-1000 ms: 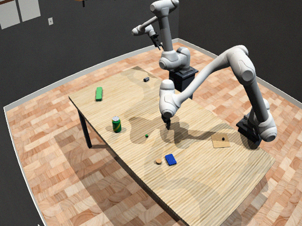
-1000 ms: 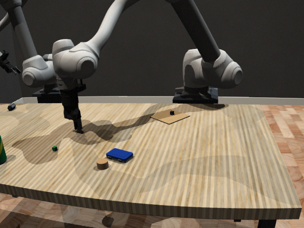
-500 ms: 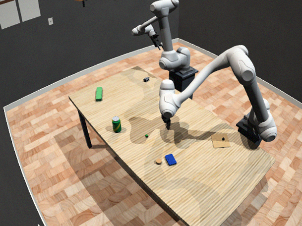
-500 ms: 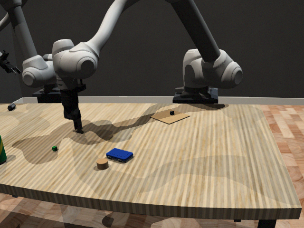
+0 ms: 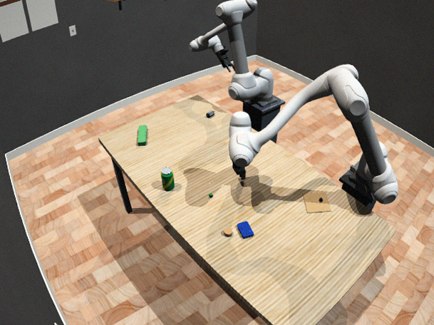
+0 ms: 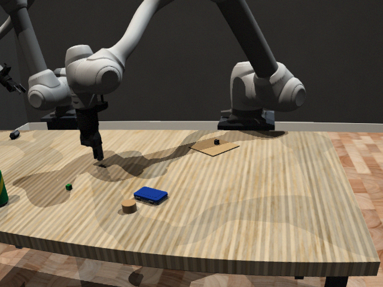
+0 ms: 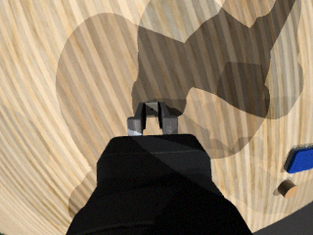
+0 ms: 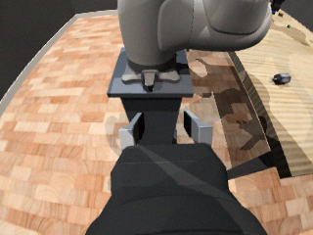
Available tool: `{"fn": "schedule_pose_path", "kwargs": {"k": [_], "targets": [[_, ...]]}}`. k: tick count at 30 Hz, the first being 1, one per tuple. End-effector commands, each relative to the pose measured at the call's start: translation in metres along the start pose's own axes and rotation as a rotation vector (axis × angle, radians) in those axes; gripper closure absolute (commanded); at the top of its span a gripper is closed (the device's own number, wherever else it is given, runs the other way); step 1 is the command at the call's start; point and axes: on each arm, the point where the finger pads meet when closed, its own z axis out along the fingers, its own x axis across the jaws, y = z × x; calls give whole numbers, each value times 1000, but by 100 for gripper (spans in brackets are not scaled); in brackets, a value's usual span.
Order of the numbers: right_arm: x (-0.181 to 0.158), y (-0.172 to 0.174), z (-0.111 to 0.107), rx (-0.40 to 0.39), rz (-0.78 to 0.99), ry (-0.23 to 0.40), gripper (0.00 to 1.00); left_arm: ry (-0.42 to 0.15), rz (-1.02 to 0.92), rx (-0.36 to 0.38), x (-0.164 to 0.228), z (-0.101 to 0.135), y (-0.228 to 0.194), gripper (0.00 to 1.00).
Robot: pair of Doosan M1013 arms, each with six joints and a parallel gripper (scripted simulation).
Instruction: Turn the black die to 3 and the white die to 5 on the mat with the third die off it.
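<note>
From my feeds, the desk [image 5: 286,246] [image 6: 247,191] looks like pale striped wood, fairly matt. The mat [image 5: 314,207] [image 6: 213,150] reads as smooth, matt tan board. The can [image 5: 168,180] [image 6: 2,191] has a metal top; the blue case [image 5: 245,229] [image 6: 150,194] [image 7: 302,160] looks like smooth plastic. I see the short cylinder [image 5: 227,232] [image 6: 128,206] [image 7: 288,189] as plain wood, and the right fingers as smooth grey metal.
</note>
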Motion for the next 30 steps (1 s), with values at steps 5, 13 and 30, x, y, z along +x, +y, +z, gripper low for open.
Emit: {"fn": "schedule_pose_path", "kwargs": {"k": [5,13,30], "targets": [[-2,1,0,-7,-2,-3,0,1,2,-7,-3,-59,1,66],[-2,1,0,-7,-2,-3,0,1,2,-7,-3,-81,1,66],[-2,1,0,-7,-2,-3,0,0,-164,-7,-1,-73,6,66]]}}
